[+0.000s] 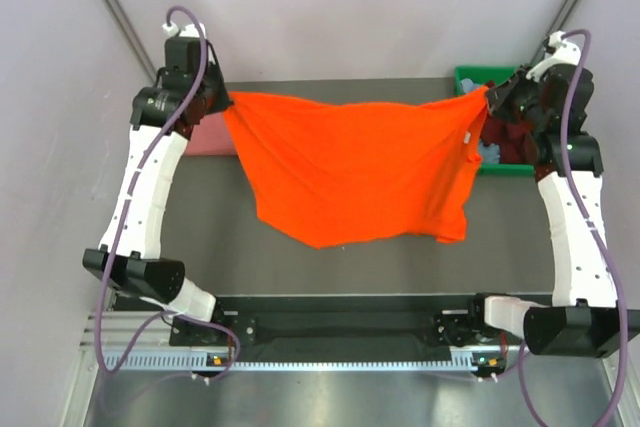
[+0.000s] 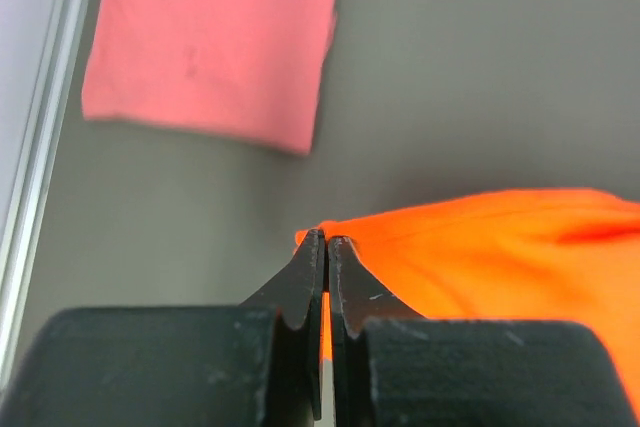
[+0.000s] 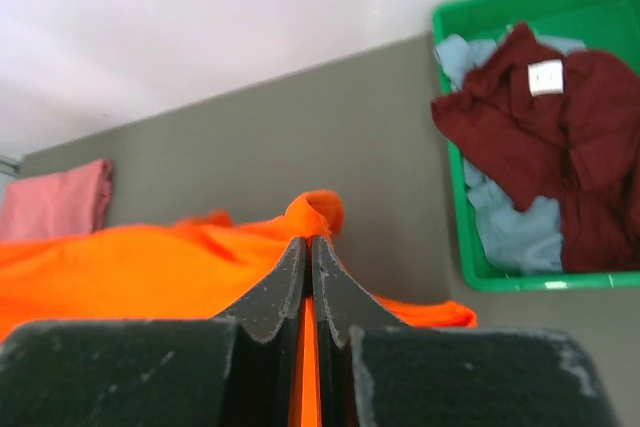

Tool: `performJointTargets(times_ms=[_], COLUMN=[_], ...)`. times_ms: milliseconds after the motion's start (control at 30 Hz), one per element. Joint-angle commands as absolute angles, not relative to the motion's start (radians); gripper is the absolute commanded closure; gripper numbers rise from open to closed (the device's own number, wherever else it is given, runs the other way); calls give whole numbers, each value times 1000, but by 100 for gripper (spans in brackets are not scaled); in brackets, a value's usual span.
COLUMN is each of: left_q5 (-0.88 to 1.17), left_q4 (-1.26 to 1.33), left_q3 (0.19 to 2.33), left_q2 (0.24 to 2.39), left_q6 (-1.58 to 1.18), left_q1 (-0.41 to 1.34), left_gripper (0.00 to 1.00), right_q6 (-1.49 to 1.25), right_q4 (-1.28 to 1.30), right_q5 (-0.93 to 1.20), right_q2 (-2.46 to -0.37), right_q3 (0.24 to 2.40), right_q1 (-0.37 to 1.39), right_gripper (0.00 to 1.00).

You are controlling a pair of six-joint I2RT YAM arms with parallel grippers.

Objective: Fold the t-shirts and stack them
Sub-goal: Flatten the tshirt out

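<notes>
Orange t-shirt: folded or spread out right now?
Spread. The orange t-shirt is stretched between the left gripper and right gripper, each shut on a corner.

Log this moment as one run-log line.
left fingers: shut on orange t-shirt | right fingers: shut on orange t-shirt | salmon-pink t-shirt: folded on table | maroon t-shirt: in green bin

- The orange t-shirt point(image 1: 350, 167) was bright and plain. It was raised by two top corners and pulled wide, its upper edge sagging slightly and the rest hanging loose. Its right corner was at the left rim of the green bin point(image 1: 470, 77), and the cloth stretched away to the bin's left.
- The salmon pink t-shirt point(image 2: 210, 47) lay flat, folded into a neat rectangle, well apart from the bin, beyond the orange shirt's far corner.
- The dark maroon t-shirt point(image 3: 560, 137) lay crumpled inside the bin, a white label showing.
- The pale blue-grey t-shirt point(image 3: 515, 227) lay bunched inside the bin, mostly beneath the maroon one.
</notes>
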State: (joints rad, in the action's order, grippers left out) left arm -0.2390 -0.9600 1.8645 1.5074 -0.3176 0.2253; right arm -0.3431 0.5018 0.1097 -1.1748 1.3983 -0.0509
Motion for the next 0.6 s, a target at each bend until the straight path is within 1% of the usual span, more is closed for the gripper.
performJointTargets(times_ms=[0,67,133,167,233,267,300,333,367,400,433,467,500,567], left_q5=[-180,-157,-144,-118,-86,-63,-26,-17,-5,79,115,145,203,210], left_q4=[-900,-910,-914,-910,-882,-865,-850,-830,-818,-802,-784,-753,-740,-724], left_q3=[2019,2011,1938,1845,1728,1594,1524,1459,1331,1265,1202,1078,1021,878], left_q2=[1474,1456,1401,1338,1267,1229,1151,1117,1085,1028,1003,965,948,928], left_q6=[-331,-330,-328,-330,-334,-339,-345,-368,-380,-403,-414,-428,-452,-475], left_q1=[213,213,213,213,213,213,213,213,213,213,212,213,213,213], left_gripper=[100,100,100,100,100,100,100,100,100,100,100,100,100,100], right_q6=[-360,-347,-327,-318,-293,-290,-291,-298,-308,-324,-345,-359,-386,-411], right_q4=[403,466,518,567,624,647,696,713,730,762,782,802,837,857], right_q5=[161,152,132,124,106,95,91,101,110,123,144,141,129,118], right_q2=[-1143,-1128,-1097,-1082,-1016,-993,-968,-915,-888,-862,-810,-786,-758,-689], right_q3=[1546,1566,1560,1534,1488,1426,1386,1343,1237,1180,1122,1006,947,791], right_q1=[-63,-63,-63,-63,-63,-63,-61,-61,-61,-61,-61,-61,-61,-61], right_gripper=[100,100,100,100,100,100,100,100,100,100,100,100,100,100])
